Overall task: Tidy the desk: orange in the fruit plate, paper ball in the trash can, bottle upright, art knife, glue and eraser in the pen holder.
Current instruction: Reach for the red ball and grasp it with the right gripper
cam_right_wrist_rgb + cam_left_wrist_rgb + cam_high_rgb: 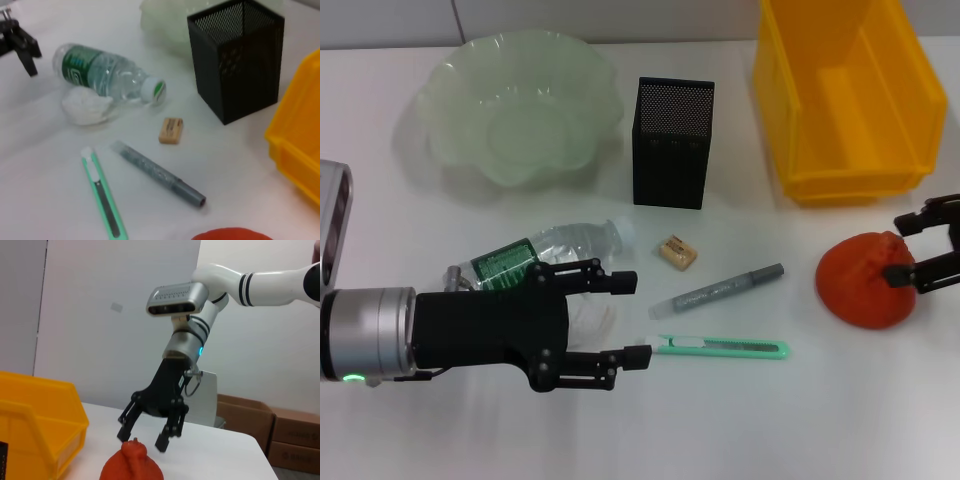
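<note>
The orange [855, 285] sits on the desk [800, 420] at the right. My right gripper [898, 250] is open, its fingers straddling the wrinkled top of the orange [131, 465], seen as the right gripper [142, 440] in the left wrist view. My left gripper [628, 318] hangs open at the near left over the paper ball [87, 105], beside the lying bottle [550, 250]. The eraser [677, 252], glue [720, 291] and art knife [720, 347] lie in the middle. The pen holder [672, 142], fruit plate [520, 105] and trash can [845, 95] stand behind them.
A metal object [332, 225] shows at the left edge of the head view. Cardboard boxes [280, 435] stand on the floor beyond the desk's edge. Bare desk lies along the near right.
</note>
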{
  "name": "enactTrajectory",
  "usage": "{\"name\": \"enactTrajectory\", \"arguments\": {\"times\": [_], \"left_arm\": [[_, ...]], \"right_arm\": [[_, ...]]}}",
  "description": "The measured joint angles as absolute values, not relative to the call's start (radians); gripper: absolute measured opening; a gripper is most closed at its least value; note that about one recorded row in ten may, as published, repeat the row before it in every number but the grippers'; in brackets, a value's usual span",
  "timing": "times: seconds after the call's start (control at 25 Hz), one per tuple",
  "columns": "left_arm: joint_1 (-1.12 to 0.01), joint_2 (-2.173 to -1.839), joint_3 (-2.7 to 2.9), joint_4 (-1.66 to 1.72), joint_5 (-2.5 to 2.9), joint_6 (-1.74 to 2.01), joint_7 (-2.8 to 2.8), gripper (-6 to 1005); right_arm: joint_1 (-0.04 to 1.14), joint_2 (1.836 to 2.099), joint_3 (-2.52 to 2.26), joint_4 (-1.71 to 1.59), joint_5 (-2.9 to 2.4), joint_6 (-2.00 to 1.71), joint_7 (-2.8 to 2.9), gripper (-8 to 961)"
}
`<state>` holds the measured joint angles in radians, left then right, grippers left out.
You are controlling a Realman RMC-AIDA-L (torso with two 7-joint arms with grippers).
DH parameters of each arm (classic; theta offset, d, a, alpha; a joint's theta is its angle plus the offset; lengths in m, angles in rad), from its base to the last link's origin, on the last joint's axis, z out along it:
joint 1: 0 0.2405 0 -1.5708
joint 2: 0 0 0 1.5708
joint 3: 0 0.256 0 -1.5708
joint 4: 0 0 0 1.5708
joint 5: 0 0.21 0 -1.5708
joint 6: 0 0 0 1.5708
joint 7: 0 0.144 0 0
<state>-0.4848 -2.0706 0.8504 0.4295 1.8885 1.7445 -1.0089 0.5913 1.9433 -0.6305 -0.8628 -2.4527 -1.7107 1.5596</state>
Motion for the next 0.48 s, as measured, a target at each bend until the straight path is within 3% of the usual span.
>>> {"name": "enactTrajectory", "arguments": {"times": [0.44, 0.48], "left_arm": [[-0.485, -2.069, 0.836, 0.43, 1.876, 1.747, -1.022, 781], [-0.485, -2.069, 0.836, 0.43, 1.875, 1.747, -1.022, 781]], "right_arm": [[0.577, 1.995, -0.685, -0.834, -2.454, -1.569, 1.508, 798], [0.577, 1.995, -0.685, -0.834, -2.454, -1.569, 1.508, 756]]}}
